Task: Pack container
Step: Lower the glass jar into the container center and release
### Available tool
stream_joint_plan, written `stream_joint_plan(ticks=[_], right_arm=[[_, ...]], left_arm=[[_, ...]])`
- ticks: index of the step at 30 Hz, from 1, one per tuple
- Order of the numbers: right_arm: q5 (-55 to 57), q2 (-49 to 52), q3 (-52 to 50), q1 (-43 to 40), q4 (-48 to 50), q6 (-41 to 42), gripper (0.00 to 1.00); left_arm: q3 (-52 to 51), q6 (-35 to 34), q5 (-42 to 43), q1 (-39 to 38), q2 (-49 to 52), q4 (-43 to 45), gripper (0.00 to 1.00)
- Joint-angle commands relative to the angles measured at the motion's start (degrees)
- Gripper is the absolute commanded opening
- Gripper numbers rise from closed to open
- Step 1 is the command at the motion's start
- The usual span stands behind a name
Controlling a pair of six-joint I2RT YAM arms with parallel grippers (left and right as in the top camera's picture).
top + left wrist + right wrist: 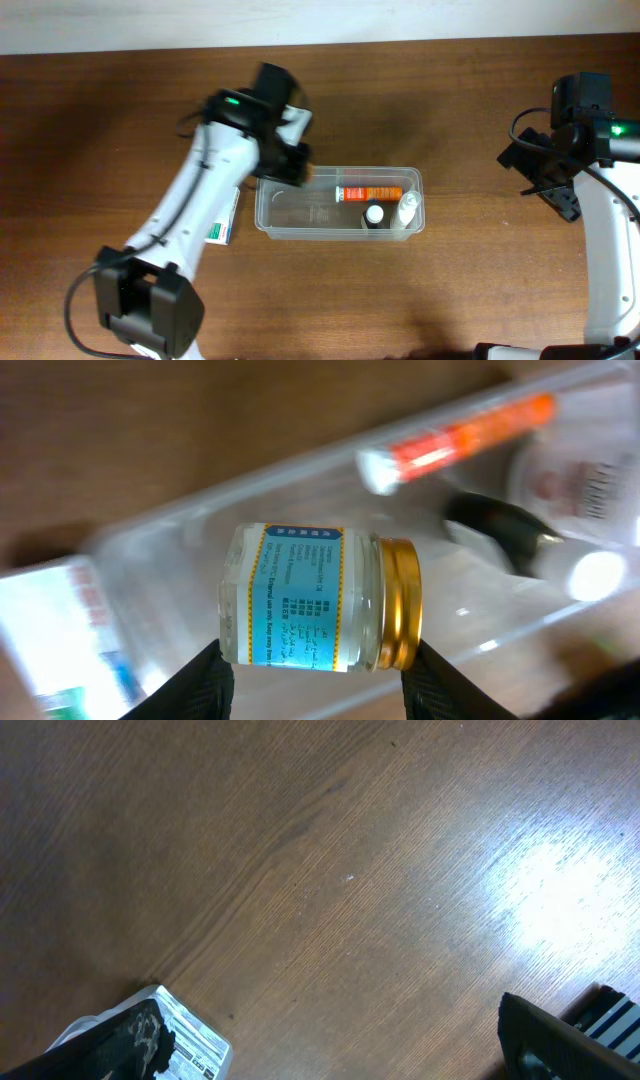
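Note:
The clear container (300,216) sits mid-table. In it lie an orange tube (368,192), a dark bottle with a white cap (374,215) and a clear bottle (407,209). My left gripper (290,162) hovers over the container's far-left corner. In the left wrist view it (315,670) is shut on a small glass jar (320,610) with a gold lid and blue label, held sideways above the container (230,490). My right gripper (563,198) is at the far right, open and empty over bare wood in its wrist view (330,1040).
A white-and-green cardboard box (223,222) lies left of the container, partly under my left arm; it also shows in the left wrist view (60,630). The table's far edge meets a white wall.

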Motion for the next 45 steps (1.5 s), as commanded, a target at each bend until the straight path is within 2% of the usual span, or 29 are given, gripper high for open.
stream_joint_plan(ticks=[1,10,15,22,27,30,32,34,35,36,38,45], right_arm=[[0.11,0.07,0.02,-0.42,0.04,0.39,0.98],[0.11,0.07,0.02,-0.42,0.04,0.39,0.99],[0.11,0.07,0.02,-0.42,0.02,0.39,0.98],[0.11,0.07,0.02,-0.42,0.02,0.39,0.98],[0.11,0.07,0.02,-0.42,0.02,0.39,0.98],[0.11,0.07,0.02,-0.42,0.02,0.39,0.99],[0.11,0.07,0.02,-0.42,0.02,0.39,0.98],[0.11,0.07,0.02,-0.42,0.02,0.39,0.98],[0.11,0.07,0.02,-0.42,0.04,0.39,0.99],[0.11,0.07,0.02,-0.42,0.04,0.39,0.98],[0.11,0.07,0.02,-0.42,0.04,0.39,0.99],[0.11,0.07,0.02,-0.42,0.02,0.39,0.98]], left_arm=[[0.76,-9.79,-3.39,-6.60,-1.27,0.98,0.36],[-11.89,-20.26,-4.59,-13.44,-1.16,11.47,0.35],[-16.72,-22.18,-4.55,-14.51,-1.14,15.47,0.36],[-16.46,-22.10,-4.83,-14.45,-1.18,16.39,0.37],[-11.93,-19.32,-5.86,-12.31,-3.10,11.89,0.47],[-10.78,-19.28,-10.14,-10.45,-6.03,7.74,0.59],[-10.78,-17.81,-10.78,-9.25,-7.65,6.56,0.61],[-10.78,-17.38,-10.75,-8.15,-8.74,5.95,0.73],[-10.78,-16.92,-10.82,-7.72,-9.05,5.20,0.72],[-10.82,-14.01,-10.84,-7.39,-9.05,4.33,0.63],[-12.07,-10.88,-13.33,-7.32,-8.09,4.48,0.58],[-13.11,-9.22,-14.38,-7.37,0.20,4.66,0.58]])
